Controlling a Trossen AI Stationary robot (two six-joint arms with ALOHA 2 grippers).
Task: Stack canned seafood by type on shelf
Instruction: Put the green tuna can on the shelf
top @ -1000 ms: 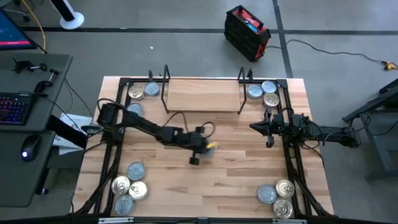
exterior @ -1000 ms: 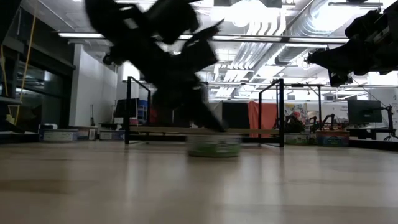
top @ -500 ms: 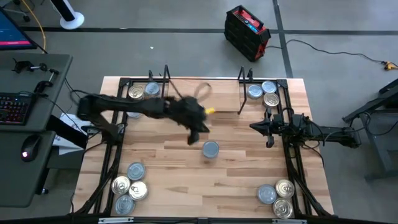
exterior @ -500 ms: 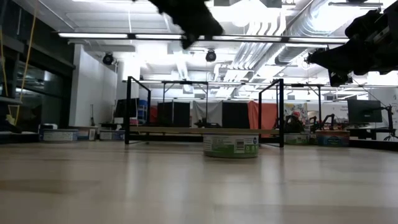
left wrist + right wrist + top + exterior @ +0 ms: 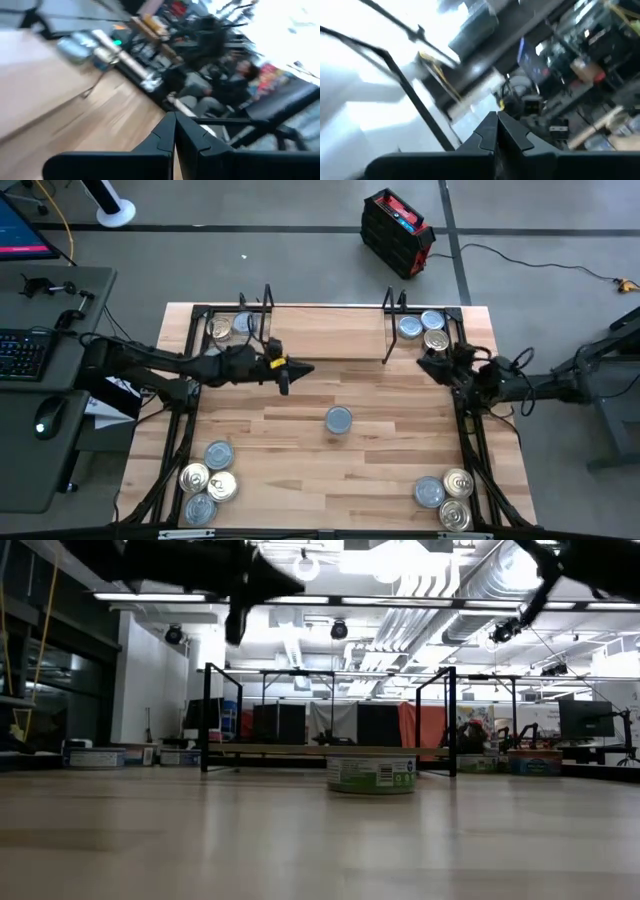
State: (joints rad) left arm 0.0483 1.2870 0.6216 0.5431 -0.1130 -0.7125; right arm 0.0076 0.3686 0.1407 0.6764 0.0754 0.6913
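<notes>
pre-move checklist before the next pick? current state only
1. Left end effector empty: ok, fingers together, nothing between them in its wrist view.
2. Right end effector empty: ok, shut on nothing.
3. Shelf free to receive tins: ok, board bare.
4. Lone silver-blue tin reachable: ok, upright mid-table, apart from both arms.
5. Tins sorted by type: not ok, gold and silver-blue mixed in the corner clusters, e.g. front-left cluster.
6. End effector above the lone tin: not ok, both are off to the sides.
</notes>
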